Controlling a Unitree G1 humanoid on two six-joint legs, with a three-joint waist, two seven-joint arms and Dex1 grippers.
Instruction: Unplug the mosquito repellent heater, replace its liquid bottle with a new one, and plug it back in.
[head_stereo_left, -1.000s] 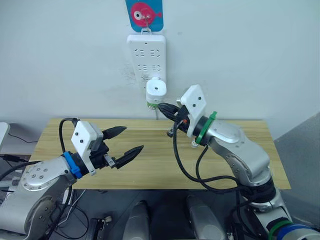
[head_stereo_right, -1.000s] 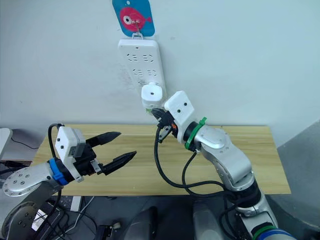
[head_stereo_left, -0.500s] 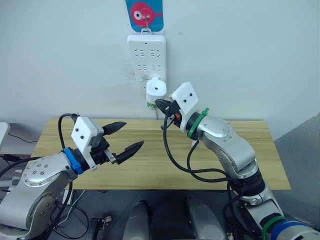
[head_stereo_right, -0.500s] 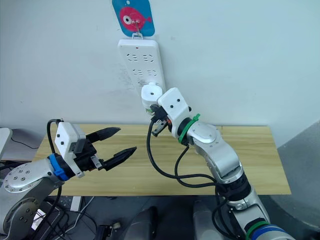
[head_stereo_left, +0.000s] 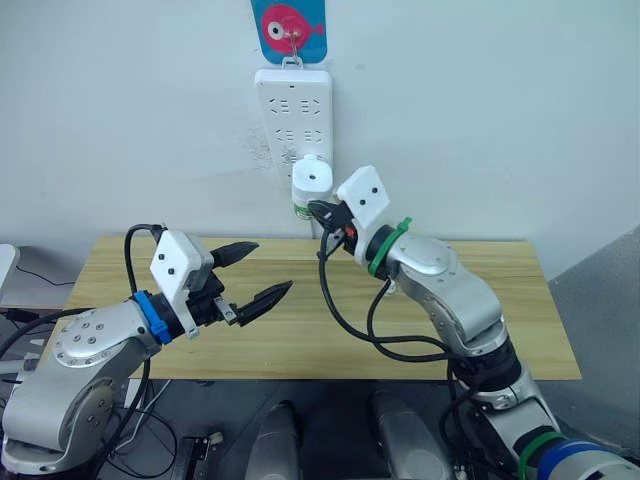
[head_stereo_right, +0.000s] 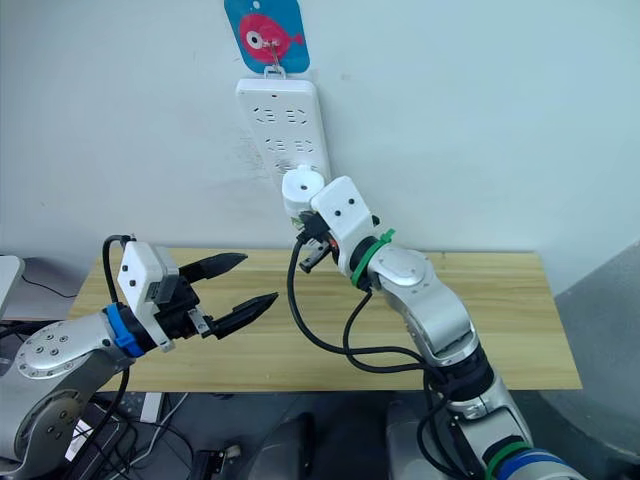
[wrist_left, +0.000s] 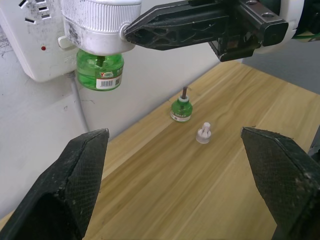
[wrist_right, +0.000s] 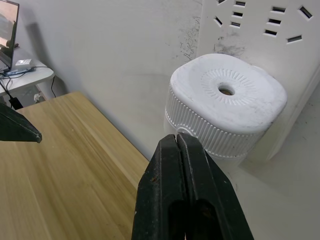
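Your right gripper (wrist_right: 181, 145), fingers pressed together, touches the mosquito repellent heater (wrist_right: 225, 102); pushing may just slip off, and your left gripper (head_stereo_left: 257, 272) gapes apart at eight o'clock.

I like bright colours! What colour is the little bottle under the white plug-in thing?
Green, see-through, with a small label; the bottle shows best in the left wrist view.

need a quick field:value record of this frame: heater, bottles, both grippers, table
heater: mosquito repellent heater plugged into power strip on wall, green bottle screwed in beneath
right gripper: right gripper shut, tips at the heater's ribbed side
left gripper: left gripper open, over the table, holding nothing
table: wooden table; old green bottle upright, small white cap beside it
task state: bottle replaced, heater plugged back in
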